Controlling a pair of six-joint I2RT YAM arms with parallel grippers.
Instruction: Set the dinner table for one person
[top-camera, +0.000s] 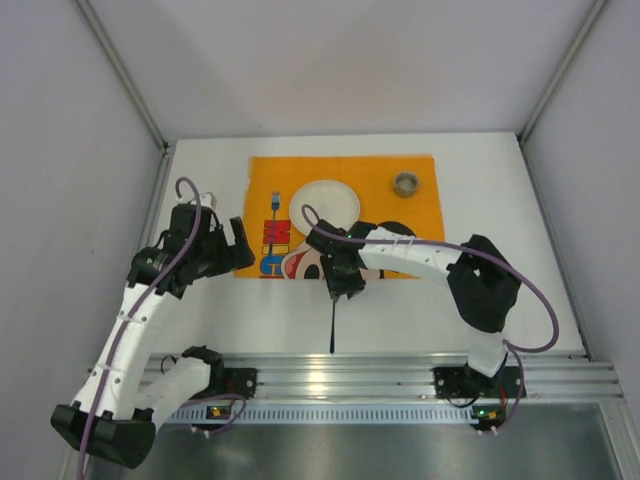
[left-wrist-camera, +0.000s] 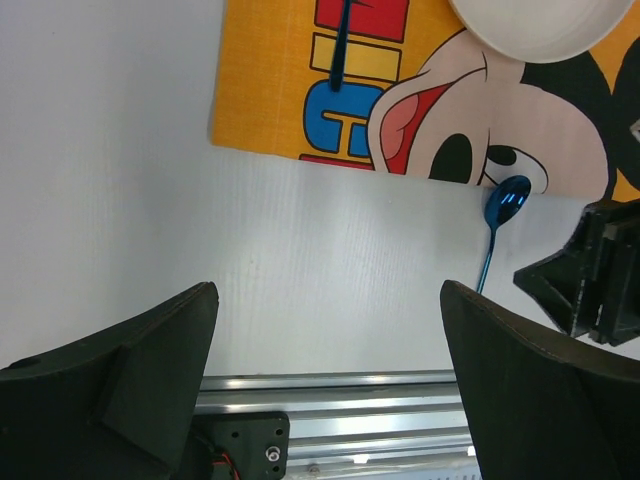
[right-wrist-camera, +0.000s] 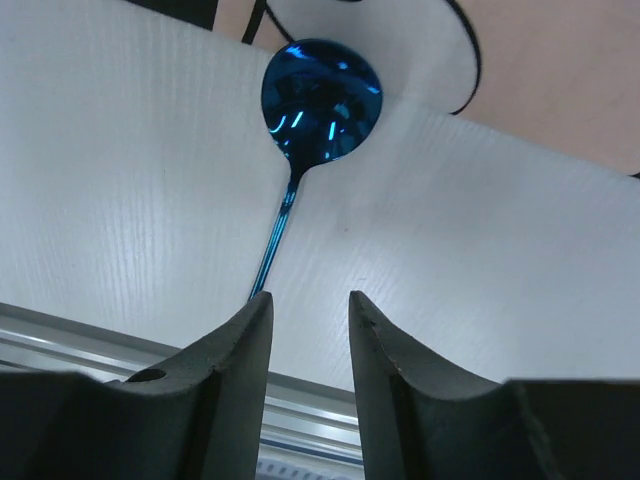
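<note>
The white dinner table (top-camera: 480, 290) carries an orange Mickey Mouse placemat (top-camera: 420, 215) with a white plate (top-camera: 325, 203), a small cup (top-camera: 406, 183) and a blue fork (top-camera: 275, 210) on it. A blue spoon (right-wrist-camera: 320, 100) lies on the bare tabletop just below the mat, its handle (top-camera: 332, 325) pointing at the rail. My right gripper (right-wrist-camera: 308, 297) hovers over the spoon's handle, jaws slightly apart and empty; the handle passes beside the left finger, not between the two. My left gripper (left-wrist-camera: 328, 290) is wide open and empty over the white table left of the mat.
A ribbed aluminium rail (top-camera: 400, 375) runs along the near edge with both arm bases on it. Grey walls close in the left, right and back. In the left wrist view the right gripper's body (left-wrist-camera: 590, 270) sits close beside the spoon (left-wrist-camera: 505, 200).
</note>
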